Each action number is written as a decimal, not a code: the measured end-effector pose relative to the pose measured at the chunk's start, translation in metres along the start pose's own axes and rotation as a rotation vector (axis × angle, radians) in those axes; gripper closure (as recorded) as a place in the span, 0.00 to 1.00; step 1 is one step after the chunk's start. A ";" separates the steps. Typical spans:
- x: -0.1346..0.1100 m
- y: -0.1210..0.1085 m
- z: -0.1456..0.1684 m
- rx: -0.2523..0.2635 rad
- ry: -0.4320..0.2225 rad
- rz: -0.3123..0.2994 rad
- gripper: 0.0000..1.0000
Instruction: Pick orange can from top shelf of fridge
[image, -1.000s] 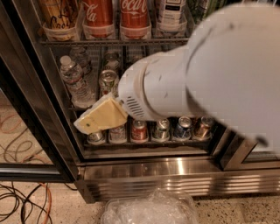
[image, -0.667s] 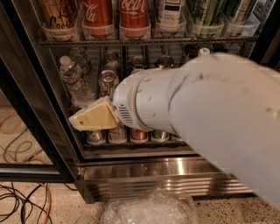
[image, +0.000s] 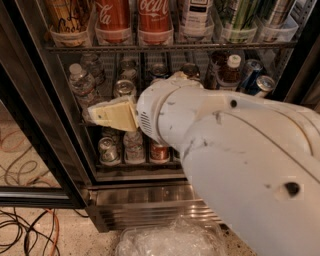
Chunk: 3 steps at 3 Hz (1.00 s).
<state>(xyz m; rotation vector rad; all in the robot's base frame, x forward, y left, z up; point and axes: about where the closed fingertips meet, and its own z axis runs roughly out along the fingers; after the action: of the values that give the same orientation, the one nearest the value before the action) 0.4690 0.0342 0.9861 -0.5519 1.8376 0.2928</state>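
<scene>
Gripper, fingers open and empty, hovers below the top shelf's left end, where the orange can stands.

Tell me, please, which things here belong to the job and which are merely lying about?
For the job: orange can, top left; top shelf; fridge; gripper, in front of the middle shelf, below the can.
Lying about: Coca-Cola cans; water bottle; floor cables; clear plastic.

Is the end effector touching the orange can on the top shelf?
No, the end effector is down by the water bottles, below the orange can.
</scene>
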 end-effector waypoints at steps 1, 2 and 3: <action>-0.001 0.001 0.000 -0.002 0.000 -0.003 0.00; -0.008 0.002 0.007 -0.016 -0.022 -0.019 0.00; -0.025 -0.001 0.032 -0.076 -0.064 -0.076 0.00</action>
<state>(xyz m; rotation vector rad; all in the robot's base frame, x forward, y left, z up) 0.5021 0.0541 0.9992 -0.6561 1.7457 0.3264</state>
